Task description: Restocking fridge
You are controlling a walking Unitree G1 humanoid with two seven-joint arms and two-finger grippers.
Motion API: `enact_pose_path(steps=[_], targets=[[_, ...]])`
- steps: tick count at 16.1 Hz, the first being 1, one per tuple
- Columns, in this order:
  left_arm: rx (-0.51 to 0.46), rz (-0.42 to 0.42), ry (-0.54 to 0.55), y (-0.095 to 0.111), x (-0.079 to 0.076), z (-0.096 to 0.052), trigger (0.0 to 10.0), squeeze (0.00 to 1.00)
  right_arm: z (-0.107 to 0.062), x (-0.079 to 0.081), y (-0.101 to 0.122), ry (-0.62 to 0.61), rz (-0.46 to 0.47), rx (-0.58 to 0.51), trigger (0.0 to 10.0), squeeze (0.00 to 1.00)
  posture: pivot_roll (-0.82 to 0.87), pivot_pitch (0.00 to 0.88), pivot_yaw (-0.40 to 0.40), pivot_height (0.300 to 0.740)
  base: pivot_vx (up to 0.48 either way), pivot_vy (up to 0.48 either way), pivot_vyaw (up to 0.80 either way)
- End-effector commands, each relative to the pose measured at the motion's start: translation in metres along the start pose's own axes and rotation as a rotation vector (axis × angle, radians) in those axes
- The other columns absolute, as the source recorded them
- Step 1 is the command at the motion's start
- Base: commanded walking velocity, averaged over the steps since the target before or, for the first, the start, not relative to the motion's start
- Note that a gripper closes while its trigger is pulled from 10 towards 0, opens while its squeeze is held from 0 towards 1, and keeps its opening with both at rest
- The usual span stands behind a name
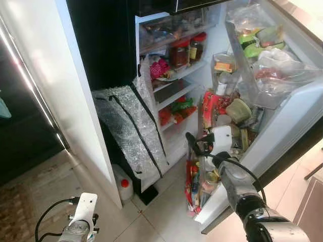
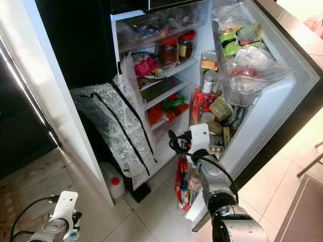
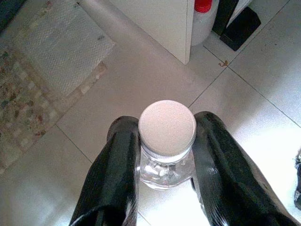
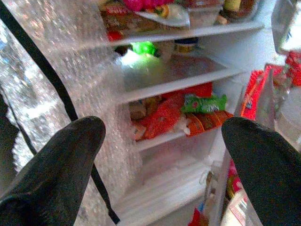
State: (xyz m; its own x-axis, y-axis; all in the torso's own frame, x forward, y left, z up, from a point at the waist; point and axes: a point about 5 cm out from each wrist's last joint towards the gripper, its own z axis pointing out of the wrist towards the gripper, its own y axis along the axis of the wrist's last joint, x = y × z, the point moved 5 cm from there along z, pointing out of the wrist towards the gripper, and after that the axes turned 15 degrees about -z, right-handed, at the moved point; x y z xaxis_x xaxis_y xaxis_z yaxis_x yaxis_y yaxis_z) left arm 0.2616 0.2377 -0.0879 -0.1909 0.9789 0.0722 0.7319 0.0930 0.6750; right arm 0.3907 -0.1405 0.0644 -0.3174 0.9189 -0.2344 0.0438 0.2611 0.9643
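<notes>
Left hand (image 3: 167,155) low, clamped — right hand (image 4: 160,160) raised, fingers apart

Pale glossy floor tiles (image 1: 161,217) fill the lower centre, catching bright light. A patterned rug (image 1: 22,212) lies at lower left beside a white panel wall (image 1: 55,75). Dark shadowed space sits along the left edge.

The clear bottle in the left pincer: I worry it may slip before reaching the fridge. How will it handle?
The clear bottle looks smooth and rigid, so it may slide. The left pincer clamps just under its white cap, whose rim should catch it. Held that high, it may swing.
</notes>
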Motion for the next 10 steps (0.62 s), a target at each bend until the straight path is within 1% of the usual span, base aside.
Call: enact_pose_path(steps=[1, 4, 6, 7, 8, 9, 10], targets=[[0.005, 0.010, 0.002, -0.001, 0.000, 0.000, 10.0, 0.00, -0.003, 0.000, -0.009, -0.003, 0.005, 0.037, 10.0, 0.00, 0.03, 0.020, -0.053, 0.740, 0.000, 0.000, 0.00], [0.005, 0.010, 0.000, -0.001, 0.000, 0.000, 10.0, 0.00, -0.005, 0.001, -0.020, -0.015, 0.017, 0.097, 10.0, 0.00, 0.03, 0.020, -0.055, 0.740, 0.000, 0.000, 0.00], [0.005, 0.009, 0.001, -0.001, -0.001, 0.000, 10.0, 0.00, -0.008, 0.001, -0.031, -0.030, 0.007, 0.158, 10.0, 0.00, 0.03, 0.020, -0.056, 0.740, 0.000, 0.000, 0.00], [0.009, 0.012, 0.003, -0.002, 0.000, 0.000, 10.0, 0.00, -0.012, 0.000, -0.042, -0.046, 0.001, 0.207, 10.0, 0.00, 0.03, 0.020, -0.056, 0.740, 0.000, 0.000, 0.00], [0.010, 0.013, 0.003, -0.002, 0.000, 0.000, 10.0, 0.00, -0.014, -0.001, -0.045, -0.053, -0.009, 0.223, 10.0, 0.00, 0.03, 0.019, -0.055, 0.740, 0.000, 0.000, 0.00], [0.011, 0.011, 0.002, -0.002, 0.000, 0.000, 10.0, 0.00, -0.016, -0.003, -0.047, -0.072, 0.007, 0.229, 10.0, 0.00, 0.03, 0.019, -0.055, 0.740, 0.000, 0.000, 0.00], [0.011, 0.011, 0.001, -0.002, 0.000, 0.000, 10.0, 0.00, -0.017, -0.005, -0.050, -0.084, 0.002, 0.241, 10.0, 0.00, 0.03, 0.018, -0.055, 0.740, 0.000, 0.000, 0.00]])
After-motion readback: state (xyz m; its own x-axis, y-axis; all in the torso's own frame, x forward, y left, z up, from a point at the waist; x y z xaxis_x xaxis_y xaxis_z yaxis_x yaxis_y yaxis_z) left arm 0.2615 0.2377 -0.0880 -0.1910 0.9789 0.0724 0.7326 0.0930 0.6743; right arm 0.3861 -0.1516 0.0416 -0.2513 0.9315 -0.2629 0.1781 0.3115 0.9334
